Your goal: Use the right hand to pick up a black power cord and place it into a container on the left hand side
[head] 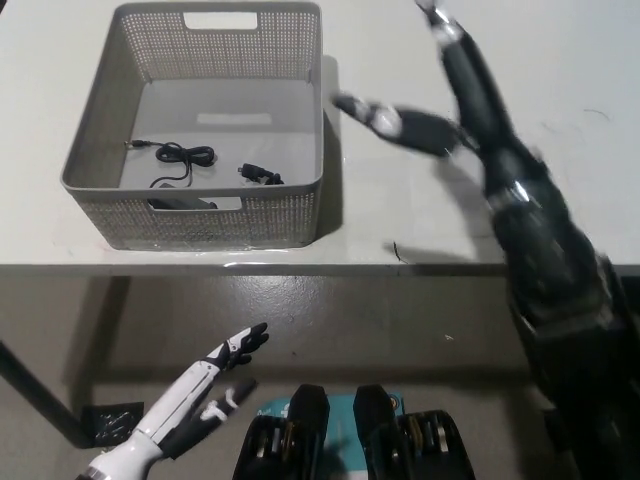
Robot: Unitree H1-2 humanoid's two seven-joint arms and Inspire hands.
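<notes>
At the lower left of the frame the white left hand [205, 392] rests below the worktop edge, its fingers spread and holding nothing. Above it, on the white worktop [420, 220], stands a grey perforated container [200, 215] in the upper left. The black power cord [180, 160] lies inside it on the floor of the container, in a loose coil near the front wall. To the right of the container, the black right hand [455, 110] is over the worktop in the upper middle, blurred, its fingers wide apart and empty.
</notes>
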